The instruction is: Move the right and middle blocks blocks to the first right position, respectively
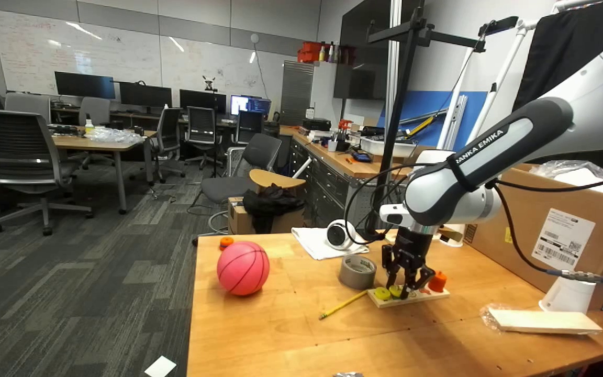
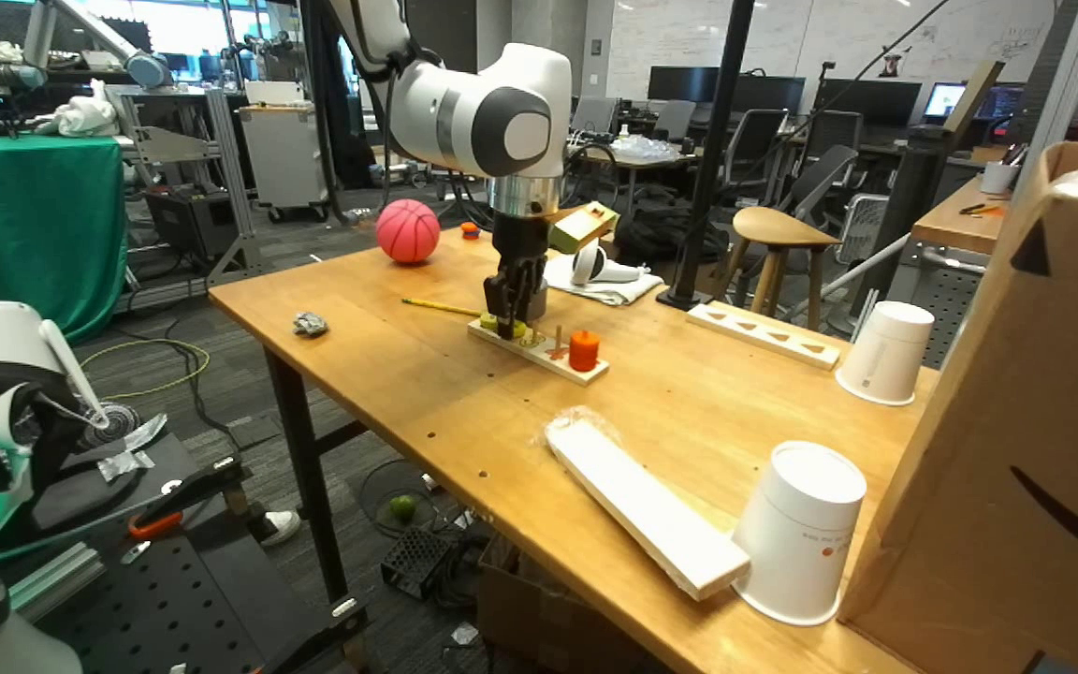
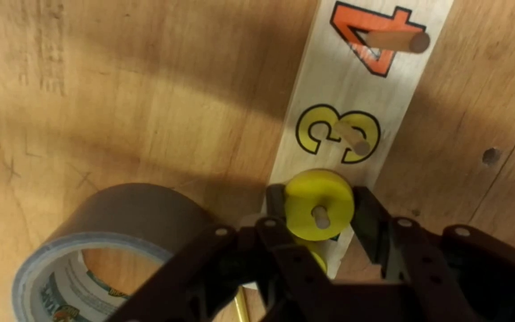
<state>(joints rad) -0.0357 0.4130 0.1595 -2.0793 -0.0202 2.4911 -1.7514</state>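
A wooden peg board [image 1: 419,300] with printed numbers lies on the table; it also shows in the wrist view [image 3: 324,85]. My gripper [image 3: 319,203] has its fingers against both sides of a yellow disc [image 3: 304,208], whose peg still passes through it. A second yellow disc [image 1: 382,294] sits on the end peg, partly hidden by a finger in the wrist view. The pegs at 3 and 4 are bare. A small orange block stack [image 2: 584,350] stands on the board's opposite end, outside the wrist view. A small orange block with blue [image 2: 470,230] lies near the ball.
A grey tape roll [image 1: 358,271] stands close beside the gripper. A yellow pencil [image 1: 344,305] touches or nearly touches the board end. The pink ball [image 1: 243,268], a wrapped plank [image 2: 642,505], white cups [image 2: 799,534] and a large box [image 1: 568,235] are also on the table.
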